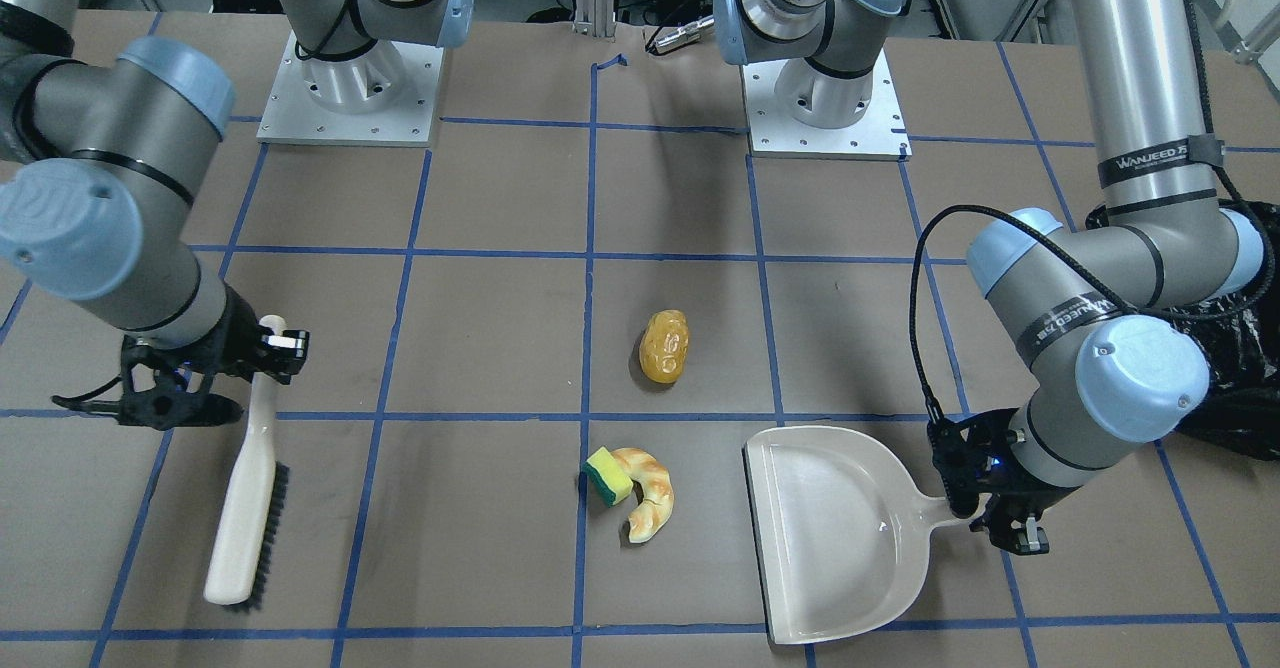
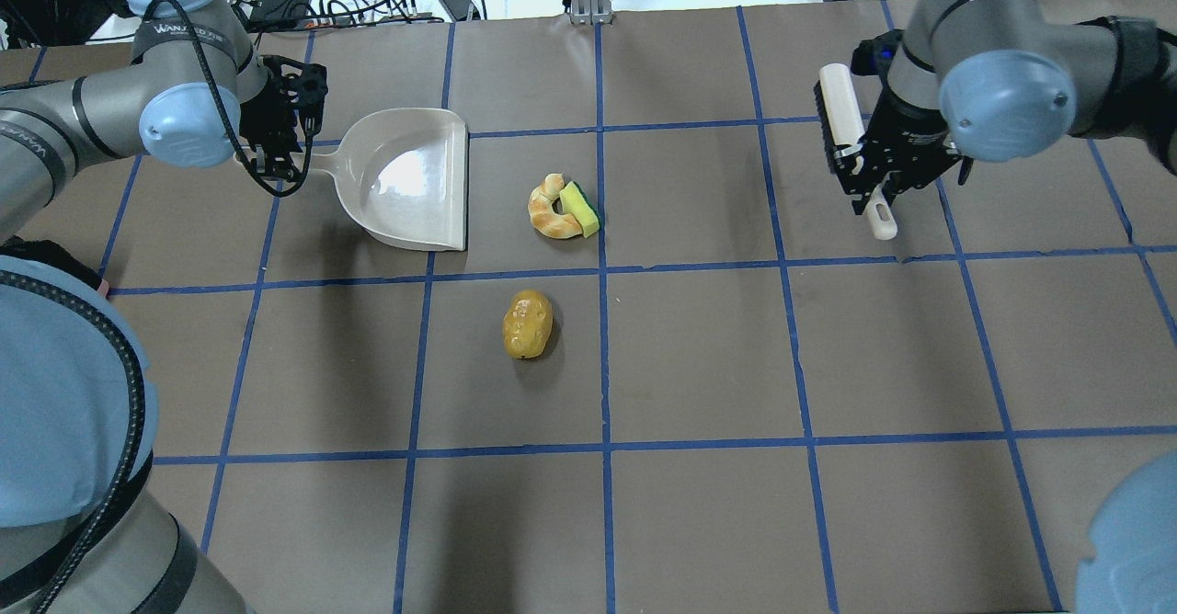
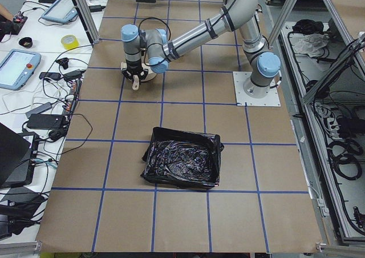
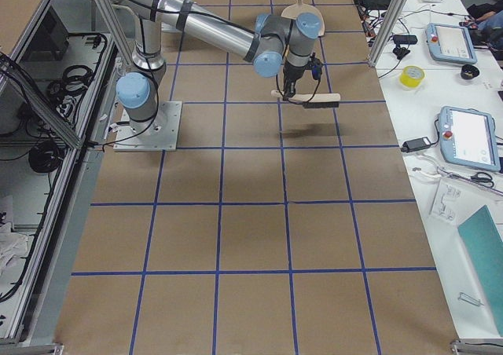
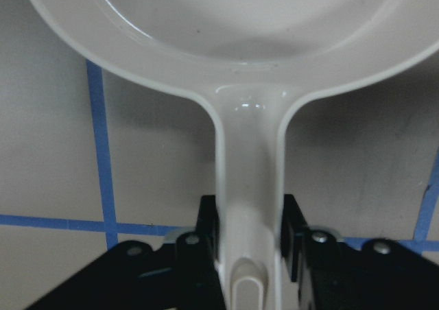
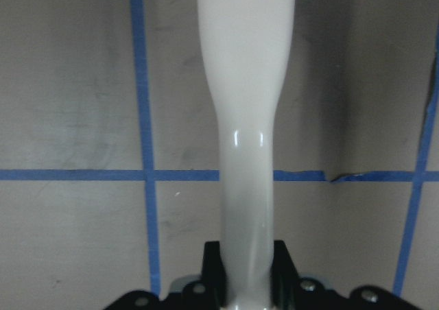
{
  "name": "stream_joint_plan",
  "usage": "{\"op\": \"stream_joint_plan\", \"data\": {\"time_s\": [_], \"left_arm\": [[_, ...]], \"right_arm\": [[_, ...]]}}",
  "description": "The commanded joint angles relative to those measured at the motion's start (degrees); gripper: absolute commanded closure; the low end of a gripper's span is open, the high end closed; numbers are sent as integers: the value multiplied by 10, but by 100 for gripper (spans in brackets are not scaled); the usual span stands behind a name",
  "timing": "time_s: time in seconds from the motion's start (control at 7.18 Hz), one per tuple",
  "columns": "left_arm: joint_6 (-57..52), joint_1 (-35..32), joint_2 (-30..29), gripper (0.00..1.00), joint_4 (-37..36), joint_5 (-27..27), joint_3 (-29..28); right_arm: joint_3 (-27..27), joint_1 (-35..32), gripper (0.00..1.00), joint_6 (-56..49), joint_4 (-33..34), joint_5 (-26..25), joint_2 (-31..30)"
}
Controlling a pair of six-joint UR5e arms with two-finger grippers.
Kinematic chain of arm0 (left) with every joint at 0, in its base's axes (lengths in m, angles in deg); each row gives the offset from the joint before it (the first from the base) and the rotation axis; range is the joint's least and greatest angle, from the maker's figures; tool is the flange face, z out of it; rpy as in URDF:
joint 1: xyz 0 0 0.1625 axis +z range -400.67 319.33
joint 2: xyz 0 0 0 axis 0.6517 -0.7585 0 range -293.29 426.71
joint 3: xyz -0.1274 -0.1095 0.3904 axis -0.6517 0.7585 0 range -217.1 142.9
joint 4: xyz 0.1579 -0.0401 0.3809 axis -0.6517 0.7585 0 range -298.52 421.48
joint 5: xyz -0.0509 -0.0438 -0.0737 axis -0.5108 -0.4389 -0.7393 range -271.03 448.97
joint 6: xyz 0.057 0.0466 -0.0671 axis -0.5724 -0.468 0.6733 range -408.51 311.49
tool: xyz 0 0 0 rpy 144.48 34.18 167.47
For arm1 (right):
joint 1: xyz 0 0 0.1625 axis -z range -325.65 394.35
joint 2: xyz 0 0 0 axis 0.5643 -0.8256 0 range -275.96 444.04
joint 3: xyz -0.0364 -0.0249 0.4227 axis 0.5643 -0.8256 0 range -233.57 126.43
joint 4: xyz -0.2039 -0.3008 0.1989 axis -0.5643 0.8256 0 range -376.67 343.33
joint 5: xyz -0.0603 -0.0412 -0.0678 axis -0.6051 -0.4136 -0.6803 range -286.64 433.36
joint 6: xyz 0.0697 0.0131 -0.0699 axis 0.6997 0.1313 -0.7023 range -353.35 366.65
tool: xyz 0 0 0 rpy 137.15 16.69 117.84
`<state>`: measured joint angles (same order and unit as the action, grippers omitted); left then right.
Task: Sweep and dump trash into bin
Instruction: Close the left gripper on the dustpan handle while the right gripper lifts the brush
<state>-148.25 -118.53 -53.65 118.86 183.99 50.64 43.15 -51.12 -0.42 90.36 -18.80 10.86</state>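
Far left, off past the robot's left arm: bin [image 3: 185,135], black-bagged, nothing visible inside, well apart from everything else on the desk [image 2: 699,357].

Left gripper [image 5: 250,238]: fingers [image 5: 208,234] closed tight on the handle end of the dustpan [image 2: 405,182]. The pan is empty and sits low, apparently flat on the desk, with its open mouth facing the trash. A gap of bare desk lies between the lip and the nearest piece.

Middle: croissant [image 2: 549,214] and sponge [image 2: 580,210] touch each other, near the pan mouth. The potato lump [image 2: 528,324] lies alone, closer to the robot, apart from that pair and off the pan's line.

Right gripper [image 6: 247,269]: fingers clamped on the narrow handle of the brush [image 2: 841,108], bristle end pointing away from the robot. The right side view shows a shadow under it, so it looks lifted off the desk. It is well apart from the trash, a full grid square or more to the right.

Progress: early. Both tools are in hand, and that is all that is done. No piece is in the pan or in the bin. Left to do: bring the brush across, sweep all three pieces leftward into the pan (the potato lump likely needs its own stroke or a pan shift), then carry the pan to the bin and tip it.
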Motion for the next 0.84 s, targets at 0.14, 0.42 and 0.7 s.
{"op": "stream_joint_plan", "data": {"time_s": [0.14, 0.42, 0.7], "left_arm": [[-2, -1, -2, 100, 5, 2, 2], [3, -5, -3, 100, 5, 7, 2], [8, -19, -1, 100, 5, 35, 2]], "right_arm": [[-2, -113, 100, 82, -1, 3, 16], [-13, -147, 100, 142, 10, 34, 38], [-50, -194, 100, 214, 11, 35, 79]]}}
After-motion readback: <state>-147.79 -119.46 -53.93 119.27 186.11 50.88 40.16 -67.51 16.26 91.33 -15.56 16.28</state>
